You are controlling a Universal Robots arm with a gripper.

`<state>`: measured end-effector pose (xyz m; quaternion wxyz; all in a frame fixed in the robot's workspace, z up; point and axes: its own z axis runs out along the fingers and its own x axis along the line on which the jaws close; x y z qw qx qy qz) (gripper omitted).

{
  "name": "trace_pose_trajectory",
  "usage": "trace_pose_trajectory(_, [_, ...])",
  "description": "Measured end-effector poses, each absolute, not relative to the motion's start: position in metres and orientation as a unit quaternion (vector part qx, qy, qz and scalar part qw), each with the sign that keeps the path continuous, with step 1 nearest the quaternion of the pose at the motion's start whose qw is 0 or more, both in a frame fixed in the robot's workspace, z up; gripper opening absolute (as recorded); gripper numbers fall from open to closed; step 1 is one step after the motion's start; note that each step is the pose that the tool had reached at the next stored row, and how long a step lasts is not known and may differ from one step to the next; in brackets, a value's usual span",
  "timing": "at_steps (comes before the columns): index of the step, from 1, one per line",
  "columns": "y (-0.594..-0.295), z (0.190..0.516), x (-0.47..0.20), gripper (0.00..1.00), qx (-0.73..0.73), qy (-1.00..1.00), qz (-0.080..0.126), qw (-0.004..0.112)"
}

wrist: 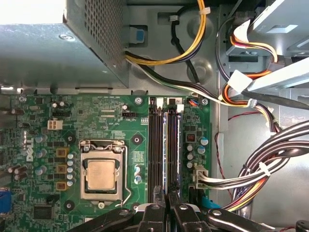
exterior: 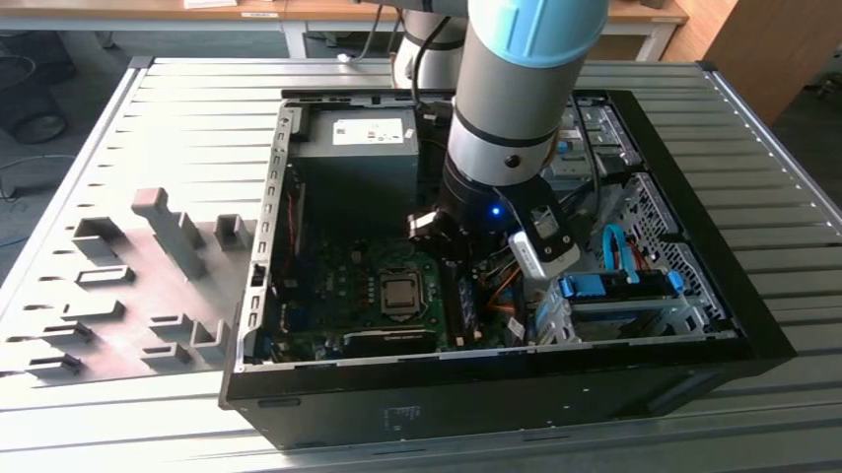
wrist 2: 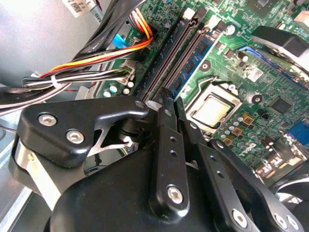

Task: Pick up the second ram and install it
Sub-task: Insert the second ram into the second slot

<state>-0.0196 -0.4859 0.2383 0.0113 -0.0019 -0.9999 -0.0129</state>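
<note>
The fingers (wrist: pixel 167 212) are pinched nearly together at the lower middle of the first wrist view, gripping the second ram (wrist: pixel 172 150), which stands edge-on in a slot on the green motherboard (wrist: pixel 101 121), beside the CPU socket (wrist: pixel 102 170).

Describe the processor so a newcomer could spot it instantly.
Inside the open computer case lies a green motherboard. The processor sits beside the long black memory slots: the board's only plain silver square, held in a metal frame.
</note>
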Motion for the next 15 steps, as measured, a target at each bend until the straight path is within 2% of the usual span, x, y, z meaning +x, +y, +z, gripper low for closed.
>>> trace_pose_trajectory(15, [-0.4821, 0.2347, -0.0181, 0.14, -0.002, -1.000, -0.013, 0.011])
